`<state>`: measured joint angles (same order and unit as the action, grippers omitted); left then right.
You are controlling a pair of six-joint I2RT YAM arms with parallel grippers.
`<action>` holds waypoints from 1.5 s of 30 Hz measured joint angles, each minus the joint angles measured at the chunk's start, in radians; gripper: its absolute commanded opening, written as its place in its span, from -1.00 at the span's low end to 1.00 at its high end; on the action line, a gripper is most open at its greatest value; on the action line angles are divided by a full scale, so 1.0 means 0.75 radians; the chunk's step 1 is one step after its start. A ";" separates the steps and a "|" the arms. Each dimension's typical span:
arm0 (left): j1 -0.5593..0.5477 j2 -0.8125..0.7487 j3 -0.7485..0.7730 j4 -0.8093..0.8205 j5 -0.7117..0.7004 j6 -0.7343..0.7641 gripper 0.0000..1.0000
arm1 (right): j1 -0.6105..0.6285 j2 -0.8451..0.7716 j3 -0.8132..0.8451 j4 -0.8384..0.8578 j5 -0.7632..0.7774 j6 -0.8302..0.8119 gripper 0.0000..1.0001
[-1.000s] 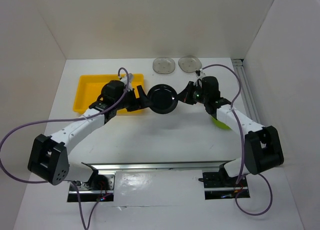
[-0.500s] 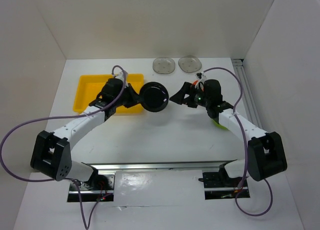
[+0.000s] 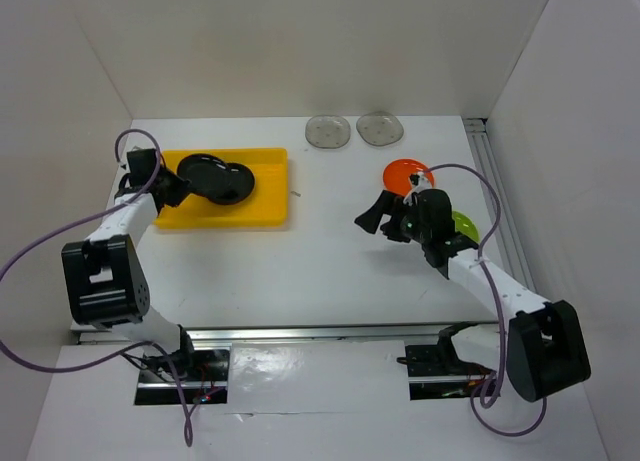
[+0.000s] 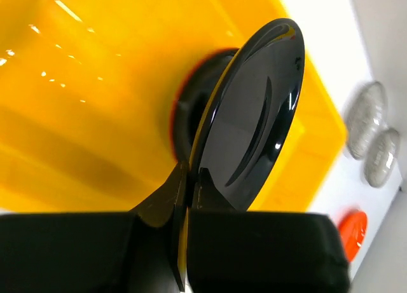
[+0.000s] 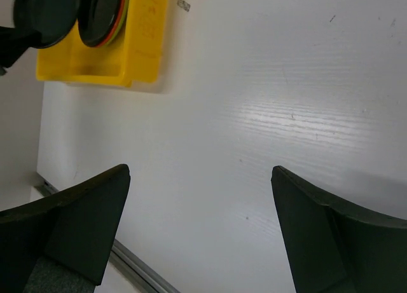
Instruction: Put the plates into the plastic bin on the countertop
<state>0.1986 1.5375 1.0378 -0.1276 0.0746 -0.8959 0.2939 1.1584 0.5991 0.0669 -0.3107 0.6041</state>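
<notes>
My left gripper (image 3: 183, 184) is shut on the rim of a black plate (image 3: 203, 169), which hangs tilted over the yellow plastic bin (image 3: 265, 203) at the countertop's (image 3: 320, 256) left. In the left wrist view the fingers (image 4: 162, 201) pinch that plate (image 4: 254, 121) on edge above the bin (image 4: 76, 115). A second black plate (image 3: 238, 187) lies in the bin on top of other plates. My right gripper (image 3: 375, 219) stands open and empty over bare countertop, with its gripper (image 5: 200, 172) spread wide. An orange plate (image 3: 405, 173), a lime green plate (image 3: 464, 224) and two clear plates (image 3: 327, 131) (image 3: 380, 128) lie outside the bin.
White walls close in the countertop on the left, back and right. A metal rail (image 3: 490, 181) runs along the right edge. Purple cables loop from both arms. The right wrist view shows the bin (image 5: 143, 45) far to the left.
The black plate passed from the right gripper to the left at mid-table. The left arm then swung it left over the bin; the right gripper opened and drew back to the right.
</notes>
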 measured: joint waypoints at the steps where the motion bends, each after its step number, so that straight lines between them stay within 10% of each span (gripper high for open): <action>1: 0.018 0.042 0.009 0.002 0.012 0.002 -1.00 | -0.002 -0.026 -0.010 -0.002 0.002 -0.004 0.98; 5: 0.038 0.204 0.032 0.019 0.087 0.009 -0.90 | -0.051 -0.129 -0.023 0.009 -0.037 -0.025 0.98; 10: 0.037 0.260 0.041 0.047 0.167 0.015 0.14 | -0.209 -0.069 0.159 -0.042 -0.012 -0.095 0.98; 15: 0.038 0.260 0.071 0.064 0.218 0.007 0.63 | -0.487 0.213 0.356 0.033 -0.035 -0.112 0.98; 38: -0.017 0.201 0.193 -0.203 0.242 0.062 1.00 | -0.651 0.985 0.730 0.128 0.068 -0.174 0.98; 42: -0.082 0.115 0.304 -0.312 0.148 0.096 1.00 | -0.651 1.056 0.730 0.109 0.092 -0.179 0.81; 45: -0.116 0.057 0.336 -0.348 0.114 0.115 1.00 | -0.651 1.083 0.740 0.114 0.088 -0.185 0.32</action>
<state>0.1112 1.5806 1.2900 -0.3885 0.1604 -0.8097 -0.1944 1.9705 1.1542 0.1528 -0.2447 0.4652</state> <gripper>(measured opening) 0.997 0.807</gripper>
